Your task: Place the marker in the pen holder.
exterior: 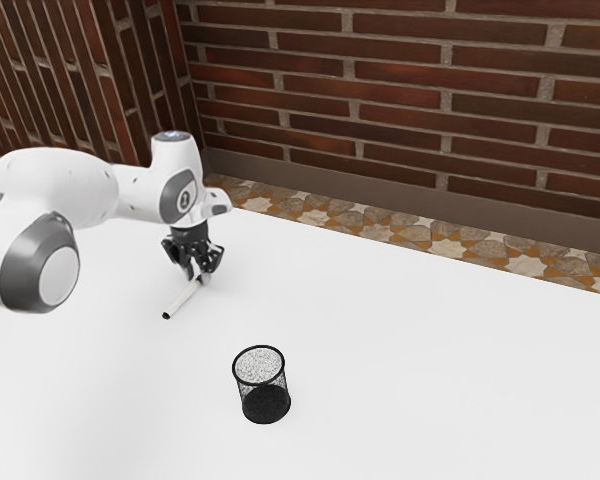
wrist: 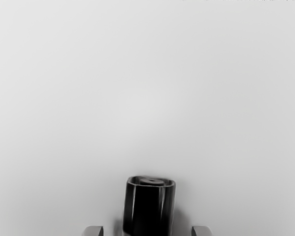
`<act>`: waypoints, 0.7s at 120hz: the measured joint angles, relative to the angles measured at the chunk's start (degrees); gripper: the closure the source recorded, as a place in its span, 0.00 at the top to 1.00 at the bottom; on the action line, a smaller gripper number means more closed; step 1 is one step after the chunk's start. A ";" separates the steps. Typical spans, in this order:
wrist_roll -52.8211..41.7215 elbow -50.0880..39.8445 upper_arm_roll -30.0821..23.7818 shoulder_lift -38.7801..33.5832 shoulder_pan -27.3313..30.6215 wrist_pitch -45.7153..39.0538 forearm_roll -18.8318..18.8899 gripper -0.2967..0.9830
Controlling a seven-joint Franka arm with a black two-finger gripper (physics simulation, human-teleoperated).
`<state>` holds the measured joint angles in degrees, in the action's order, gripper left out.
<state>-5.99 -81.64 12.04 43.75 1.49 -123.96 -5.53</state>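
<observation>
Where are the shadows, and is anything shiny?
Wrist view: soft grey shadows beside the marker's black end, which has pale shiny streaks; exterior view: bright white table, with no clear shadow that I can make out beside the cup.

White marker (exterior: 183,298) outside pen holder (exterior: 266,403)

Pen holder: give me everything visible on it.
The pen holder is a round, open-topped cup of black see-through mesh, apparently metal wire, with a thicker black rim and a dark base. It stands upright and appears undamaged and empty. It rests on the white table, nearer the exterior camera than the marker and farther toward the exterior view's right. Only the tabletop touches it; the gripper is well apart from it, over at the marker.
</observation>
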 joint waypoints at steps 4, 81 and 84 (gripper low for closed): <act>0.25 0.10 0.00 0.15 0.00 -0.09 0.00 0.37; 4.12 -13.76 -0.91 -17.53 -5.21 -0.65 1.40 0.16; 4.27 -15.29 -0.96 -19.67 -5.89 -0.66 1.48 0.16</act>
<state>-1.73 -96.93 11.07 24.08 -4.39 -124.62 -4.04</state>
